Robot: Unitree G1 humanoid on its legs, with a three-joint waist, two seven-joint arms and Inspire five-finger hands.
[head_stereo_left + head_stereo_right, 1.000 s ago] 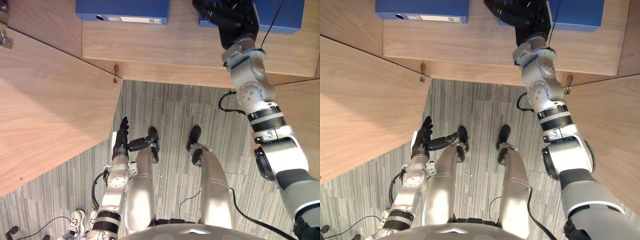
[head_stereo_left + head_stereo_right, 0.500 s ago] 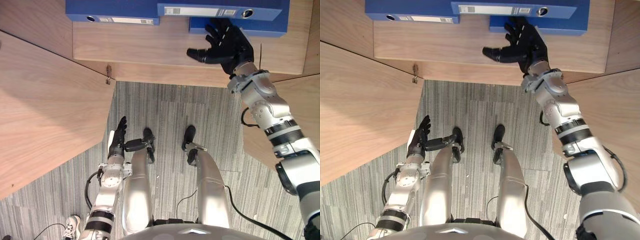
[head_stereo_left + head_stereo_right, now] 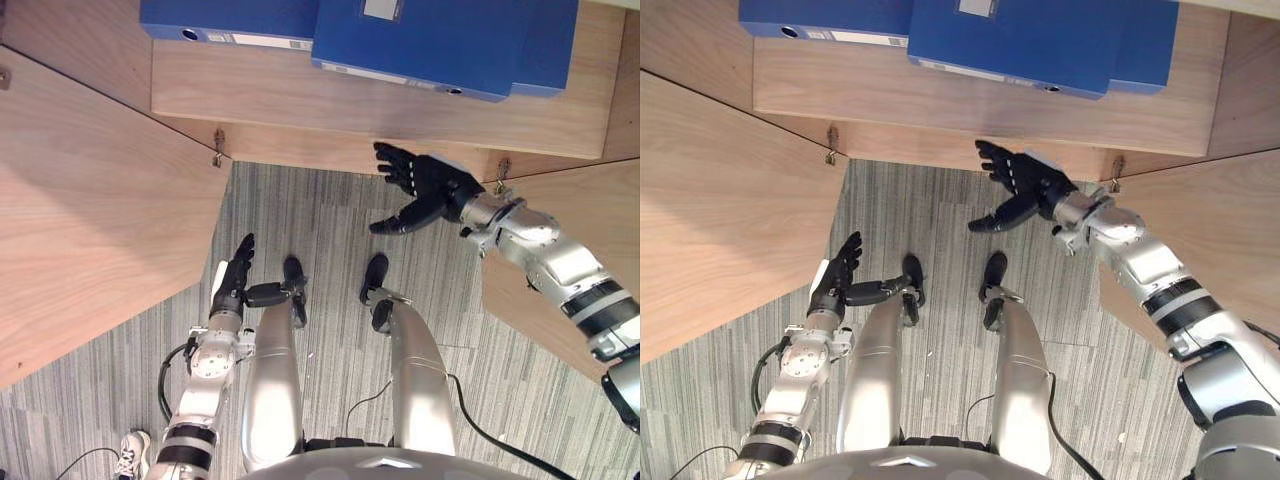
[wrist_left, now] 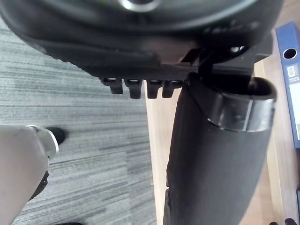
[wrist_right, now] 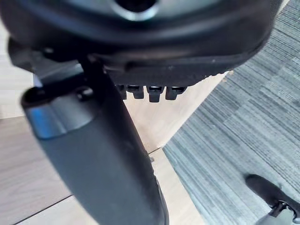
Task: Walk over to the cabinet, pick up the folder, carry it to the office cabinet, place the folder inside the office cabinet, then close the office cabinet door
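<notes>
Right hand raised, fingers spread; left hand low, fingers straight.

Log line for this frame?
blue folder on cabinet shelf | right hand open, empty, off shelf | left hand open, low | cabinet doors open

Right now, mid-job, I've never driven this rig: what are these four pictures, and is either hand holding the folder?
It is a walking humanoid robot with two arms ending in dark hands. The two wide pictures come from its head, looking down; the two close ones from cameras on the wrists, looking along each hand. On the wooden cabinet shelf lie blue folders. The right hand hovers open before the shelf, holding nothing. The left hand hangs open low over the carpet, also empty.
</notes>
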